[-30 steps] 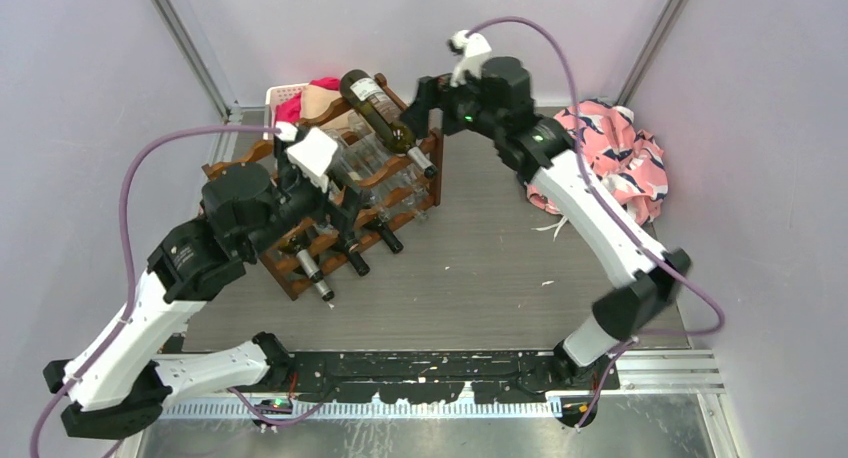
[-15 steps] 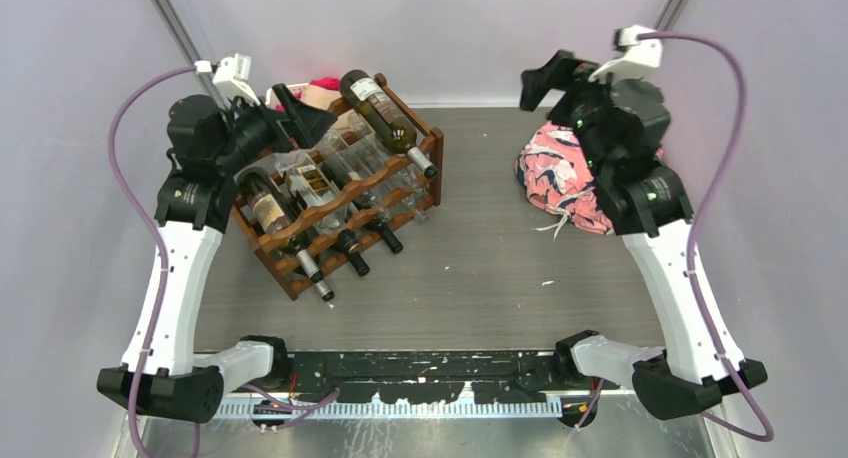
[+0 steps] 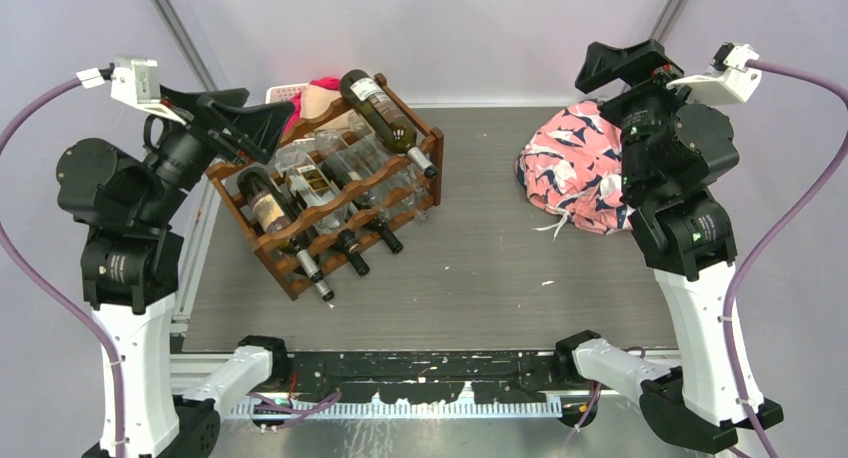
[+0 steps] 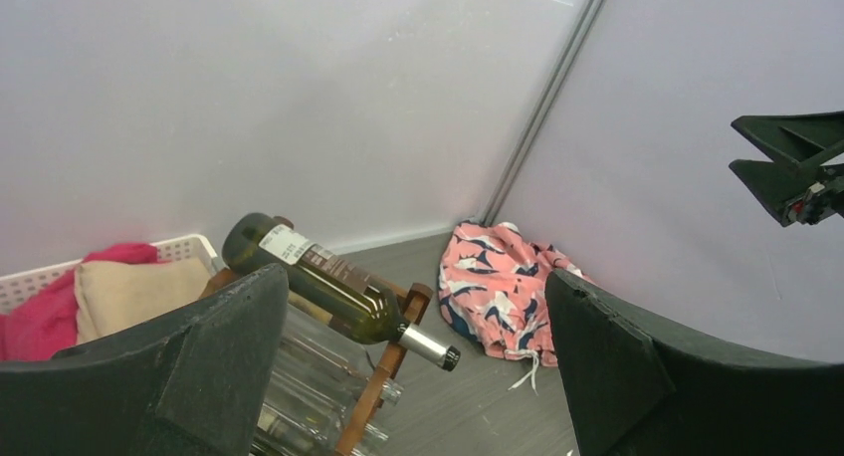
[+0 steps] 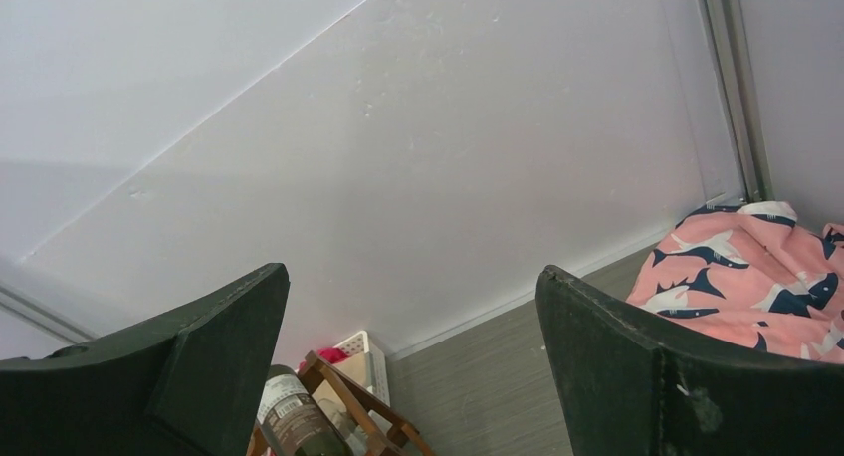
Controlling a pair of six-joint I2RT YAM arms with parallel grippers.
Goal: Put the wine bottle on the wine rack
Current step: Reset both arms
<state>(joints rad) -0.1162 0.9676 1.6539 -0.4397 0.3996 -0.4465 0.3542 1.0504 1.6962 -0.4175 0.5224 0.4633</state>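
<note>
The dark reddish-brown wine rack [image 3: 436, 158] stands at the back left of the table, turned at an angle. A dark green wine bottle [image 3: 380, 113] with a silver neck lies slanted across its top tier, also visible in the left wrist view [image 4: 318, 277] and the right wrist view [image 5: 294, 421]. Other bottles [image 3: 268, 210] fill the lower tiers. My left gripper [image 3: 250, 118] hangs open, raised to the left of the rack, with nothing between its fingers [image 4: 415, 275]. My right gripper [image 3: 625, 73] is open and empty, high at the back right, far from the rack [image 5: 412, 271].
A white slotted basket [image 3: 285, 90] with red and beige cloths sits behind the rack against the back wall. A pink shark-print cloth [image 3: 575, 168] lies bunched at the back right. Walls close in on three sides.
Both arms have pulled away from the rack and risen to the sides, left arm to the far left, right arm to the far right. The bottle stays on the rack's top.
</note>
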